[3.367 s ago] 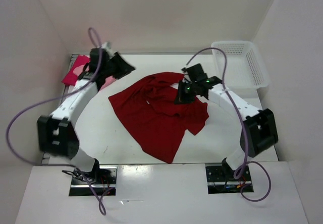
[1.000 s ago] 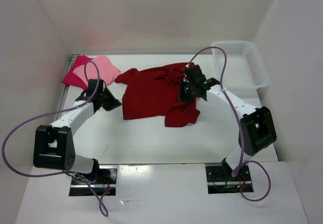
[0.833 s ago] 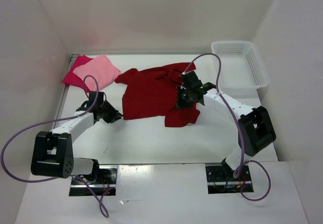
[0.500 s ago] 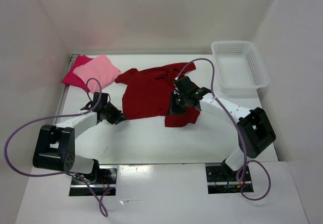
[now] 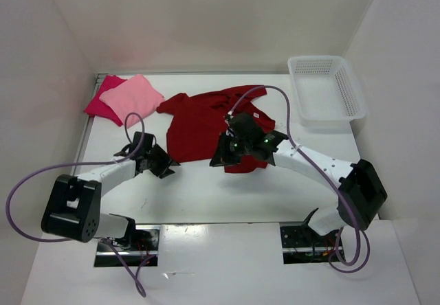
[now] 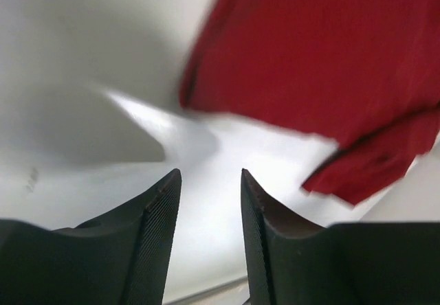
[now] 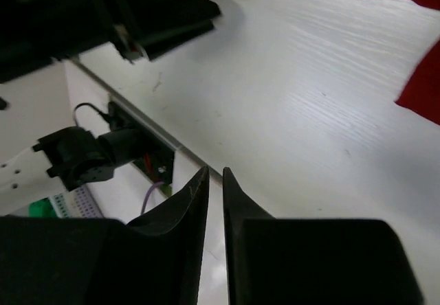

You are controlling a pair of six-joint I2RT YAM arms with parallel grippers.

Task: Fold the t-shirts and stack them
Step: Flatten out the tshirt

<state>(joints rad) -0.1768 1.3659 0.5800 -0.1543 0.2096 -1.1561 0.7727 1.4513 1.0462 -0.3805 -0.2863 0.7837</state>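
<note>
Two arms: the left low over the worktop (image 5: 206,191), the right higher, beside the dark red shirt (image 5: 196,123), neither holding anything.
Left fingers (image 6: 161,216): spread a moderate way with nothing between them. The tips point at the shirt's near left corner, close to it but apart.
Right fingers (image 7: 192,205): parted by only a narrow slit, with nothing in it. Bare worktop lies below, and red cloth shows at the top and right edges of the wrist view.
Right wrist from above: hangs over the shirt's near hem.
Dark red shirt: in the middle of the worktop, spread roughly flat and wrinkled toward the far side. One sleeve sticks out at the far left, and a flap lies doubled at the near right corner.
Light pink shirt (image 5: 134,93): folded in the far left corner, lying on the crimson-pink shirt (image 5: 98,104), whose edge shows at its left.
Basket (image 5: 355,99): white mesh, at the far right, well apart from the shirts.
Hard to make out: the left wrist view is blurred, so the cloth edges look soft. The right fingertips are clear of the worktop. The right arm hides part of the shirt's near right side.
</note>
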